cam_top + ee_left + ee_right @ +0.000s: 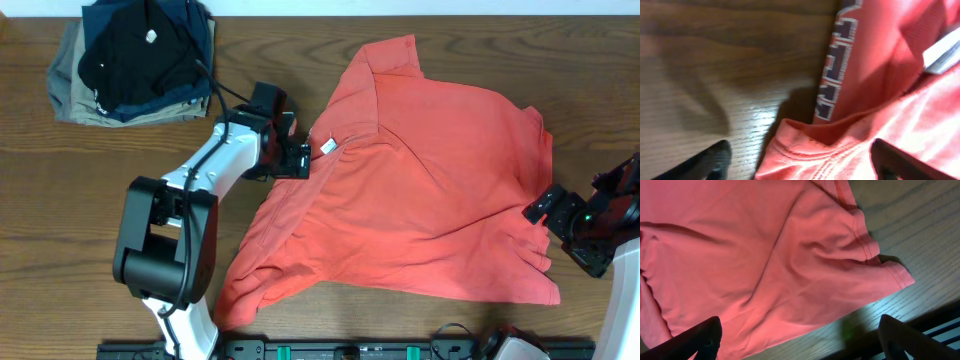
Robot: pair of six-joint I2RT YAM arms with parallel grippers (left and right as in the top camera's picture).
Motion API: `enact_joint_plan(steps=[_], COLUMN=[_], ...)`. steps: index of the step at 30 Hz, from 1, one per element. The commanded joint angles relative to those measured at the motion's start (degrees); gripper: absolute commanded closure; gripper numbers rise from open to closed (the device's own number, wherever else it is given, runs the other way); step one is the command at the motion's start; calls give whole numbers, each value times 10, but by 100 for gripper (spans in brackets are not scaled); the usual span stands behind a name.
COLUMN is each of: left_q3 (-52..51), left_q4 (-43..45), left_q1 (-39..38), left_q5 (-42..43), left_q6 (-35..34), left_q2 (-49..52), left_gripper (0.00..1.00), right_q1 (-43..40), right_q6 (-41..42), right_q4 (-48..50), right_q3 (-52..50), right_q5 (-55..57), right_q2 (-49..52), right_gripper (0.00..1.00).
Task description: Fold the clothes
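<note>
Left hand (298, 157) spread at T-shirt (440, 200) collar | right hand (556, 214) spread at edge

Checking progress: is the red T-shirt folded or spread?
Spread, not folded: the T-shirt lies wide and rumpled across the table, edges loosely creased.

Folded garment stack (135, 60) filling far-left corner, open tabletop (60, 220) left of the T-shirt (430, 190)

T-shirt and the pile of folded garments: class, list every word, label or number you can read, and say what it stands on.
Nothing here reads clearly.
On the T-shirt: block lettering along a fold, too blurred to read.
At its neck: white tag, too small to read.
On the black garment: white mark, too small to read.
</note>
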Motion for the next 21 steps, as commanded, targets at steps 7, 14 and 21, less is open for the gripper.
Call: enact_joint_plan(steps=[7,14,21], left_q3=[-2,-2,-1], left_q4=[1,5,5], left_q1=[-31,-31,-31], left_q5=[-10,-37,-66], left_q6=[14,9,8], left_q2=[-1,-1,-4], left_gripper=[48,70,79], right_q1=[-2,-2,-2], right_q6=[-8,-8,-14], right_q4=[1,0,-1], right_q3=[-3,-3,-3], right_q5=[-3,-3,-3], right_q2=[0,0,0], right_gripper=[2,2,3])
